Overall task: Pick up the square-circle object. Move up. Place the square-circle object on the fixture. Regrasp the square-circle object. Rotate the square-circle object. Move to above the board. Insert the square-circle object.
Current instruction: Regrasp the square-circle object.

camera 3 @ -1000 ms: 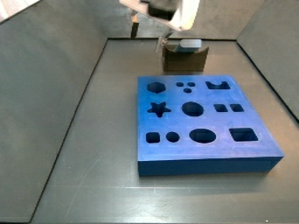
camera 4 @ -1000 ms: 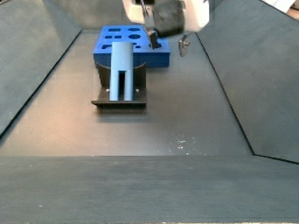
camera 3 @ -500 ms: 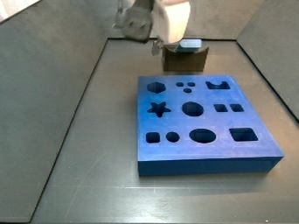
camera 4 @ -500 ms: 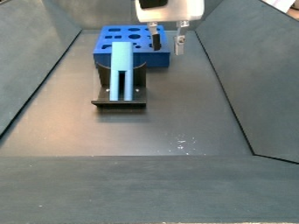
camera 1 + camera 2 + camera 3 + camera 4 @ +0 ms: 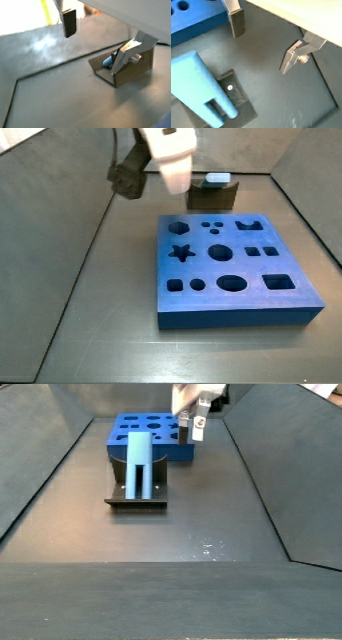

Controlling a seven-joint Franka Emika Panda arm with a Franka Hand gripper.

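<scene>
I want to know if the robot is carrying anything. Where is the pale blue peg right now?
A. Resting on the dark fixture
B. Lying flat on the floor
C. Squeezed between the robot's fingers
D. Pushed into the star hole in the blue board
A. The square-circle object leans on the fixture, while the gripper hangs open and empty, apart from it and off the board.

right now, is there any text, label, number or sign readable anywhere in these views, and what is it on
None: no words, labels, numbers or signs can be read in any view.
The board carries only dark shaped holes, no print.
The square-circle object resting on the fixture is plain.
The gripper, hanging open and empty above the floor beside the fixture, shows bare silver fingers with dark pads, unmarked.
</scene>
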